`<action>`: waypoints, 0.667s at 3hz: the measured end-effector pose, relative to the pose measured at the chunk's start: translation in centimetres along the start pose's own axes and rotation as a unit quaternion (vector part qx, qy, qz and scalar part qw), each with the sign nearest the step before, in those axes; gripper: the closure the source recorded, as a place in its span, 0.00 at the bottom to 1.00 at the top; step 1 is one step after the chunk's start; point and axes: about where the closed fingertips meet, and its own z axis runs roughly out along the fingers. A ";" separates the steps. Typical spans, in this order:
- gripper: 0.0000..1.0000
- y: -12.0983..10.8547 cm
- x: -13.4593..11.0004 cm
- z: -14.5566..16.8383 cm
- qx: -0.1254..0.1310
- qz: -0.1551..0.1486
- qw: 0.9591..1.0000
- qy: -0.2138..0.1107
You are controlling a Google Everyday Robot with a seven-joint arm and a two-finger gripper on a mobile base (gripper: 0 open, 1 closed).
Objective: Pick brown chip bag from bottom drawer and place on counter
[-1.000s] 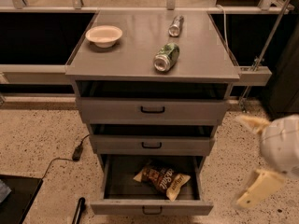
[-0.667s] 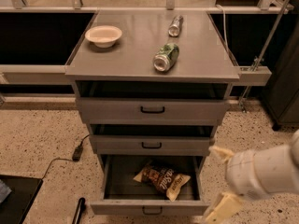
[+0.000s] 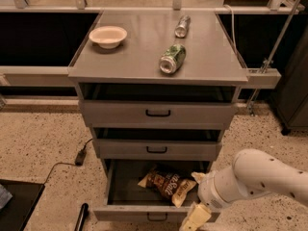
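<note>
End effector: the end effector (image 3: 192, 201) hangs low at the right front corner of the bottom drawer (image 3: 111, 186). Its two pale fingers are spread wide and there is nothing between them.
Arm: the white forearm (image 3: 262, 176) comes in from the lower right edge and slopes down toward the drawer front.
Brown chip bag: the brown chip bag (image 3: 166, 186) lies inside the open drawer, right of centre. Its tan right corner is just beside the upper finger. The view is poor there, so contact cannot be judged.
Step in hand: probably the reach down to the bag, with no grasp made yet.
Doing it well: bring the spread fingers over the drawer's front lip and down astride the bag's dark middle, not a loose corner. Close firmly, since crinkly film is likely to slip. Lift straight up only a little, then draw forward, because the drawer above overhangs the rear.
Worktop: the worktop (image 3: 130, 64) carries a pale bowl (image 3: 108, 35) at left, a green can (image 3: 172, 58) lying on its side, and a silvery can (image 3: 182, 26) behind that.
Placing: the bare patch near the front left looks the safest spot.
</note>
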 end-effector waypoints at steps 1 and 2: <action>0.00 0.1 -0.1 0.0 -0.001 -0.001 1.000 0.000; 0.00 -0.7 -0.9 4.3 -0.007 -0.014 1.000 -0.022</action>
